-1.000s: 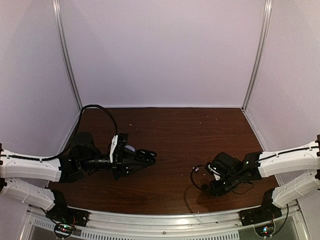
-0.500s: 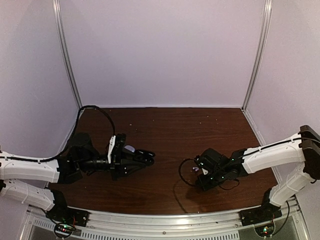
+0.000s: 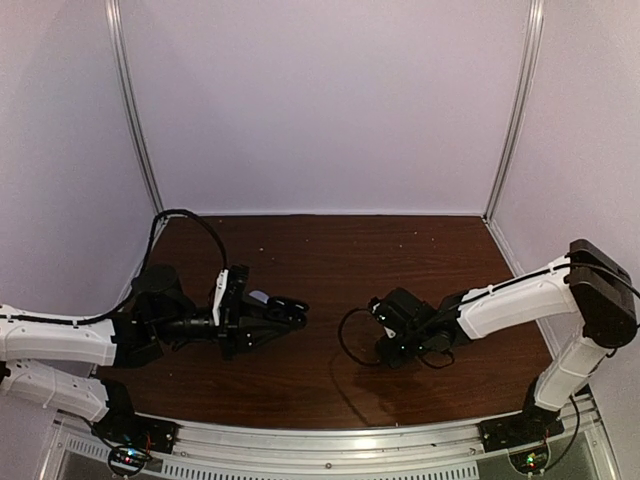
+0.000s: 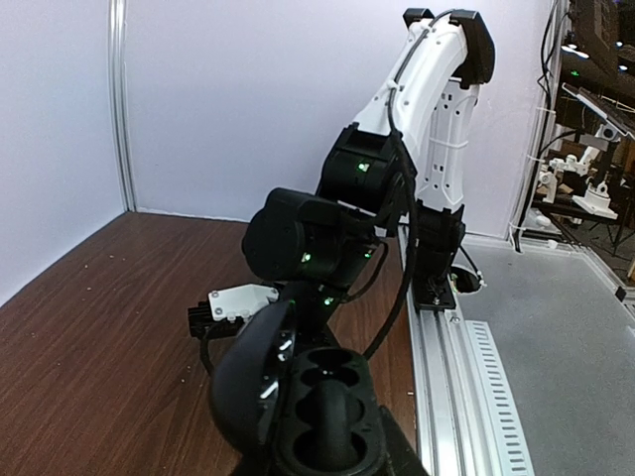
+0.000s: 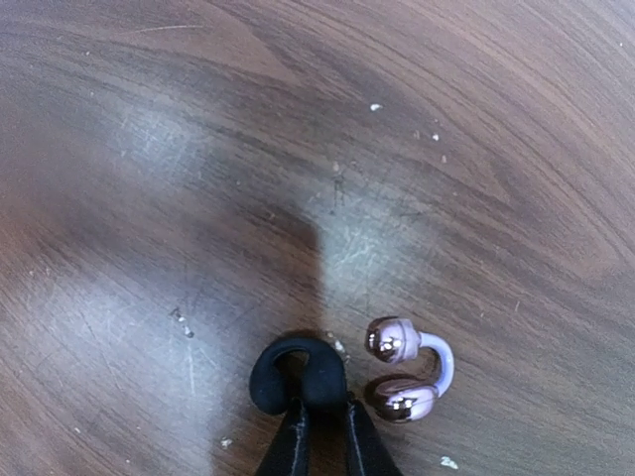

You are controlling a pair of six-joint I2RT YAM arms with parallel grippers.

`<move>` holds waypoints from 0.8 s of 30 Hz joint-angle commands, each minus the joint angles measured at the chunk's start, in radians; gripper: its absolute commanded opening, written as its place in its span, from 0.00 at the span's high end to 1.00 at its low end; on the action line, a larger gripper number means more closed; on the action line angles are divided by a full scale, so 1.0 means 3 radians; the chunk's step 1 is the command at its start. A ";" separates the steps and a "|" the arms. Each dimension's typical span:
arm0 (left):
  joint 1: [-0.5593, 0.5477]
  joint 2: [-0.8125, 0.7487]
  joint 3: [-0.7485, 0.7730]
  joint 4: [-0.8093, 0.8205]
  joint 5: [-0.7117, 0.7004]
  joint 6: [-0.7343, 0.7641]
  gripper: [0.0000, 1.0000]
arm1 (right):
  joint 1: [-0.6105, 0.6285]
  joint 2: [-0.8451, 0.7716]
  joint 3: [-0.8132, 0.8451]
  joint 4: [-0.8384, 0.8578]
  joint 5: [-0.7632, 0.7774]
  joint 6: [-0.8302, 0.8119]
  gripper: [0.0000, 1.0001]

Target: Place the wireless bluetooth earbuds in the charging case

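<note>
Right wrist view: the wireless bluetooth earbuds (image 5: 387, 341), two glossy pinkish-purple buds joined by a pale arch, are seen lying on the dark wooden table (image 5: 149, 149). They are just right of the tip of the right gripper (image 5: 298, 375), whose black fingers stand close together, though whether they are fully pressed shut cannot be told. In the top external view the left gripper (image 3: 290, 313) is seen held up over the table's left side, well apart from the right one, its fingers pressed together; a small pale shape (image 3: 258, 297) beside it is too small to be identified.
</note>
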 commanded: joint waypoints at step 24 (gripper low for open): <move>0.0020 -0.0112 -0.0031 0.0102 -0.0068 0.0063 1.00 | -0.0288 0.0168 0.0239 0.0122 -0.0496 -0.0612 0.88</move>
